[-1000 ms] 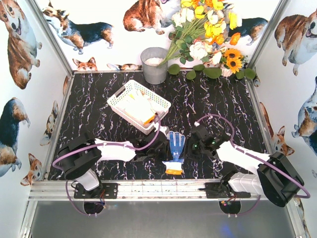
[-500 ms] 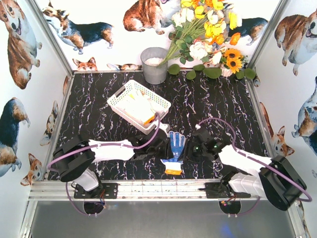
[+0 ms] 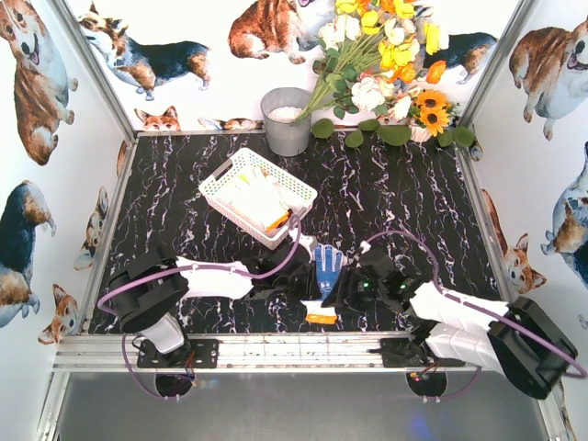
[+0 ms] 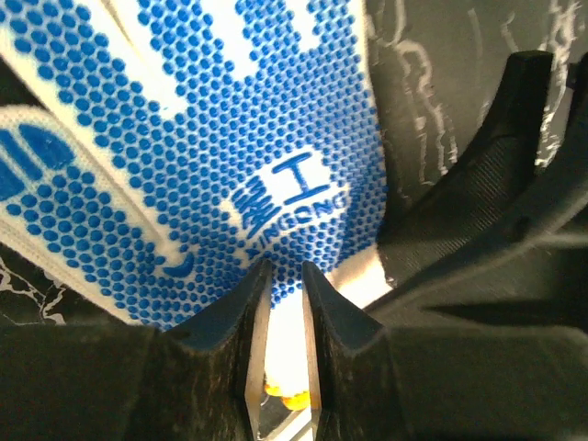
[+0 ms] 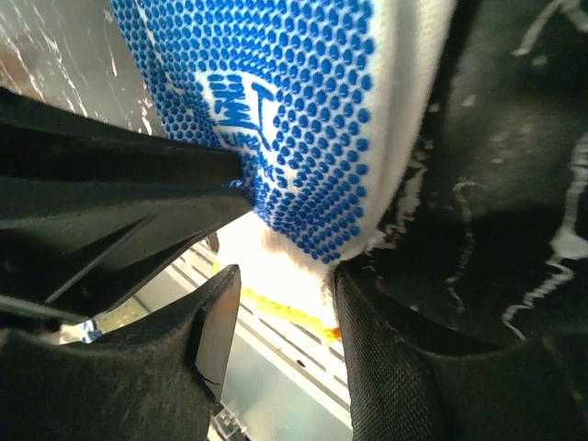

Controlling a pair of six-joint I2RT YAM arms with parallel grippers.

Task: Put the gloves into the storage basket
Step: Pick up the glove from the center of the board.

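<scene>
At the table's [image 3: 413, 193] near edge, the blue-dotted glove [image 3: 326, 262] lies palm up between the two arms. The left gripper [image 4: 284, 292] has its fingers pinched narrow on the cream cuff, a shade tighter than a second ago. The right gripper [image 5: 285, 285] has slid in from the right since then and spread its fingers wider. They now stand partly apart, straddling the cuff's other edge without squeezing it. Both arms are thus at one glove, and the left likely has grip enough to lift it. Farther back, the white lattice storage basket [image 3: 230, 213] already holds cream gloves [image 3: 257, 197]. A grey metal bucket [image 3: 287, 124] and flowers [image 3: 377, 55] stand behind.
</scene>
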